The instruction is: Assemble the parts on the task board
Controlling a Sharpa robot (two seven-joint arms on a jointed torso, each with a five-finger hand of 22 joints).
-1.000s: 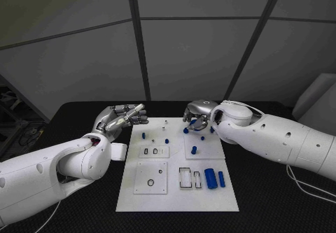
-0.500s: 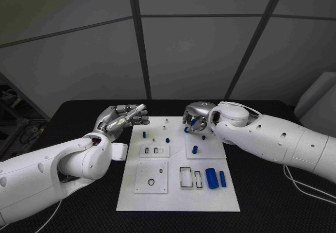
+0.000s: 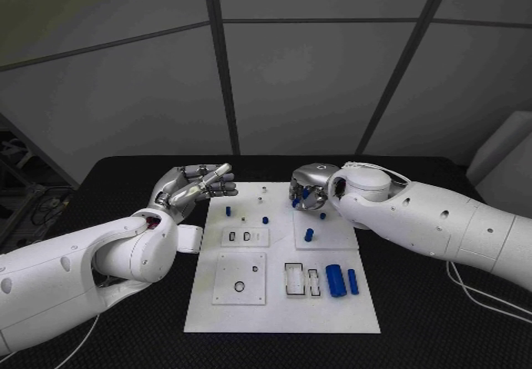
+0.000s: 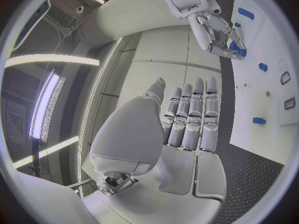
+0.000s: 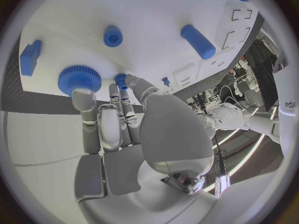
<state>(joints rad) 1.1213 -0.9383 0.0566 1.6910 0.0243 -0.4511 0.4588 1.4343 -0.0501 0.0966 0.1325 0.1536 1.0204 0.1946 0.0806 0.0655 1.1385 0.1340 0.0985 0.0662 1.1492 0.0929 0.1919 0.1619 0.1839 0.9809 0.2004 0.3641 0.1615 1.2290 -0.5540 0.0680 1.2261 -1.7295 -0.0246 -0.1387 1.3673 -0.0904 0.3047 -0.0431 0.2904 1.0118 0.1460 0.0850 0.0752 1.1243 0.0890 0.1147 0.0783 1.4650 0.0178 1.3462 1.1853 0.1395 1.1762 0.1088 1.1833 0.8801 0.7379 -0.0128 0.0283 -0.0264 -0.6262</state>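
The white task board (image 3: 283, 307) lies in the middle of the black table. My right hand (image 3: 308, 188) hangs over its far right part, fingers curled down. With thumb and fingertip it is closing around a small blue gear on the board (image 5: 156, 15). Another blue gear (image 5: 79, 79) sits right beside those fingertips. My left hand (image 3: 197, 184) is raised at the board's far left corner, fingers stretched out side by side, holding nothing. The left wrist view shows the right hand (image 4: 218, 32) with a blue piece at its fingertips.
Two blue cylinders (image 3: 341, 281) lie at the board's near right beside rectangular slots. Small blue pegs stand in the far half (image 3: 230, 211) (image 3: 309, 235). A black ring (image 3: 238, 288) lies on the near left panel. Black table surrounds the board.
My right hand has edged slightly left and down toward the board, still over the same spot. The left hand has stayed where it was.
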